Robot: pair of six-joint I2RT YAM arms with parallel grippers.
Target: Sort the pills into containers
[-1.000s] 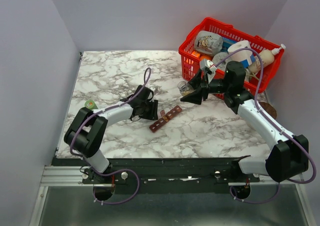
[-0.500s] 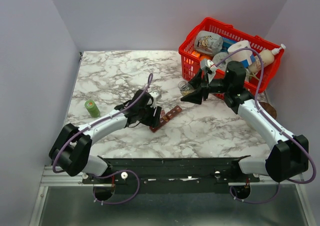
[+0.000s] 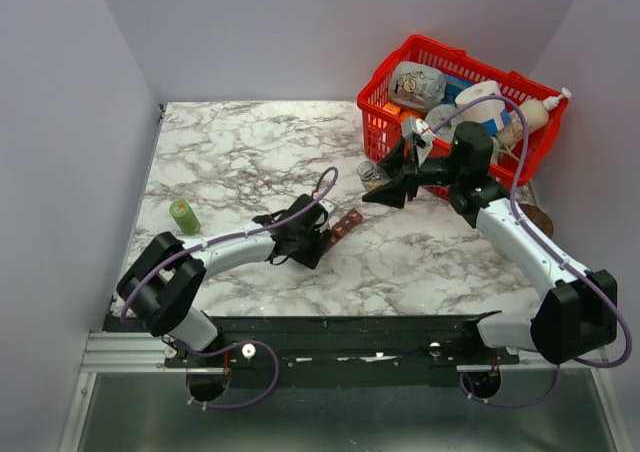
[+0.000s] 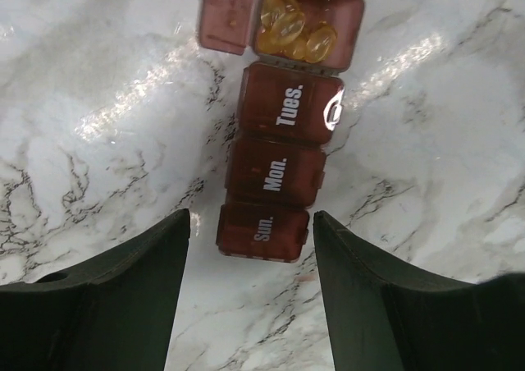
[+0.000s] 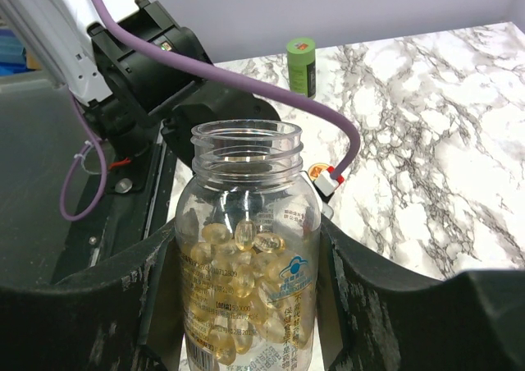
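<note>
The dark red-brown pill organizer lies on the marble, with its Sun., Mon. and Tues. lids closed. The compartment past Tues. is open and holds several orange-tan pills. My left gripper is open, with its fingers on either side of the Sun. end and not touching it. In the top view the left gripper covers the organizer's near end. My right gripper is shut on a clear uncapped bottle half full of pills. It holds the bottle above the table.
The green bottle stands at the left of the table and also shows in the right wrist view. A red plastic basket full of bottles and packets sits at the back right, close behind the right gripper.
My left arm has moved toward the near end of the organizer, now covering that end and uncovering the green bottle. The right arm and bottle have not moved.
</note>
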